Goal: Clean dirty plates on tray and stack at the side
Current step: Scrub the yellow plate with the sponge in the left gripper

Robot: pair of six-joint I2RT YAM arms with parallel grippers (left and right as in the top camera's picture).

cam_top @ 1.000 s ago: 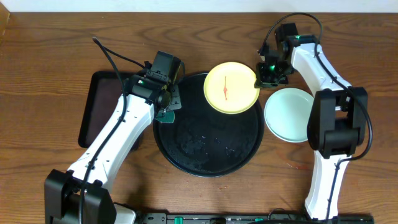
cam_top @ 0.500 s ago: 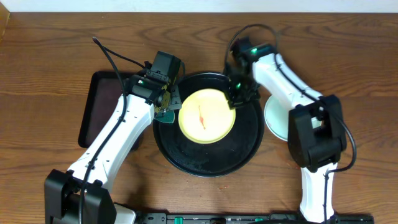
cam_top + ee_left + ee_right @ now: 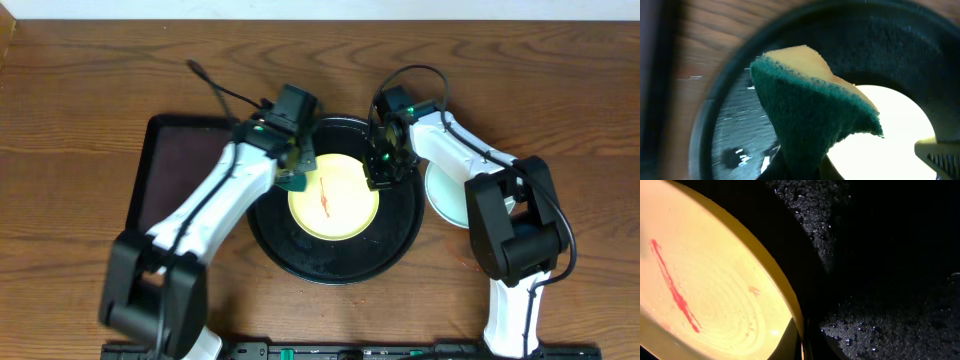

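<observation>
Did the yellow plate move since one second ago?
Yes. In the overhead view the yellow plate went from the black tray's upper right rim to its middle.

A yellow plate point(image 3: 345, 215) with a red smear point(image 3: 326, 198) lies inside the black tray point(image 3: 330, 268) at frame centre. The left gripper point(image 3: 294, 172) holds a green sponge point(image 3: 293, 184) at the plate's upper-left edge — the right gripper point(image 3: 381, 172) sits on its upper-right rim. A mint plate point(image 3: 446, 200) rests right of the tray, partly under the right arm; a brown rectangular tray point(image 3: 165, 165) lies at left.
</observation>
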